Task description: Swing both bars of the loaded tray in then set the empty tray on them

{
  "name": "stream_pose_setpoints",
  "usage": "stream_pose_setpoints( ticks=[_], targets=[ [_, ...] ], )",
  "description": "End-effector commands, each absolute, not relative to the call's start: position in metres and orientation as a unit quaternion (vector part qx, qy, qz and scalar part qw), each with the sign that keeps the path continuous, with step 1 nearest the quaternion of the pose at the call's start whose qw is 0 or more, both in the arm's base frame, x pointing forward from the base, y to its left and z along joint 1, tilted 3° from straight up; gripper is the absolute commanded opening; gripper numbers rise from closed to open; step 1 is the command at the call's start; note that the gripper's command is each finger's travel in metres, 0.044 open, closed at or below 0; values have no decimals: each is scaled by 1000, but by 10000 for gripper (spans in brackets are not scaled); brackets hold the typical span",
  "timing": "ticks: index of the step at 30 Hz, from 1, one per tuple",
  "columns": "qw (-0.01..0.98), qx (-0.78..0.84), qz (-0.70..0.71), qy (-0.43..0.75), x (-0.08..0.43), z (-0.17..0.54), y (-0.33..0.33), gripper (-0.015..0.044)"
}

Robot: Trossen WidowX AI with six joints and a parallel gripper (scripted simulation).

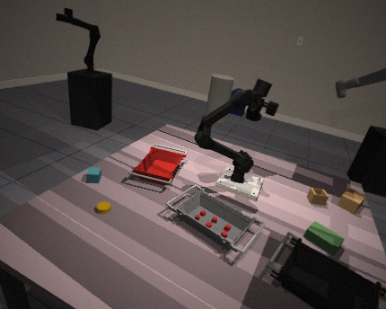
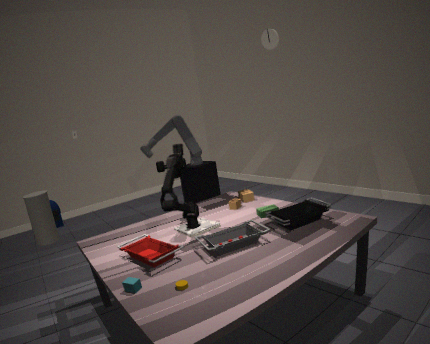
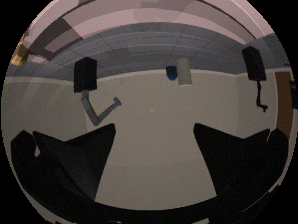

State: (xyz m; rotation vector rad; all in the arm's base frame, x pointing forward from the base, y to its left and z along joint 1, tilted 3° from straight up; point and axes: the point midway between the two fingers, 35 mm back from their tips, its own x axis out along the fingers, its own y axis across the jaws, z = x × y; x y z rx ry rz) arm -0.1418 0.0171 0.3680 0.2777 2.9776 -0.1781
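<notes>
The grey tray [image 1: 225,213] [image 2: 236,246] stands upright on the table with several small red blocks on its floor. Its two wire bars stick out over its two ends. An empty red tray [image 1: 160,163] [image 2: 148,250] lies left of it in the top view, with wire bars at its ends. An empty-looking black tray [image 1: 320,274] [image 2: 300,214] also with end bars stands on the other side; its inside is dark. My gripper [image 3: 154,128] is open with nothing between its fingers. It is raised high behind the trays, facing away from the table, touching none of them.
A green block [image 1: 324,237] [image 2: 267,211] lies near the black tray. Two orange blocks [image 1: 318,196] [image 1: 352,200] lie farther back. A teal cube [image 1: 93,175] [image 2: 132,285] and a yellow disc [image 1: 103,207] [image 2: 181,285] lie on the red tray's side of the table.
</notes>
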Motion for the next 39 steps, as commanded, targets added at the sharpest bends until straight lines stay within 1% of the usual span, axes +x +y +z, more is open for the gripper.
stream_pose_setpoints(
  ticks=[1,8,12,15,19,26,33,39],
  targets=[
    [73,92,-59,991,-142,368,17,374],
    [74,97,-57,991,-142,368,19,190],
    [106,183,-8,977,-140,367,63,89],
    [145,255,31,956,-129,365,102,89],
    [206,339,69,915,-103,359,150,89],
    [330,449,96,825,-28,342,215,89],
    [473,488,99,727,69,319,241,89],
    [579,479,69,656,156,295,230,89]
  ],
)
